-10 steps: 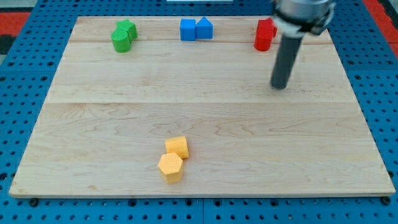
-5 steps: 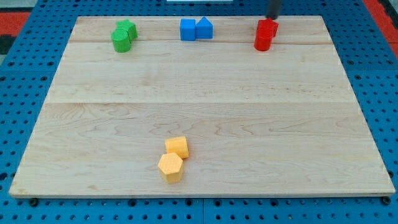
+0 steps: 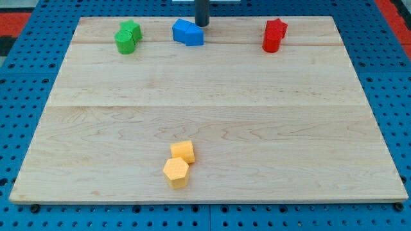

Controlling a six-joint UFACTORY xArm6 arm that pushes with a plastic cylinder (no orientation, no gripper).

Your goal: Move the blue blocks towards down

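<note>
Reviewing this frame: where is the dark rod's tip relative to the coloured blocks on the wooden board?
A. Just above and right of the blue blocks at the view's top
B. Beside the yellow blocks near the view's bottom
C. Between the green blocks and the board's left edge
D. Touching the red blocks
A: my tip sits at the upper right of the pair of blue blocks, near the wooden board's top edge.
</note>
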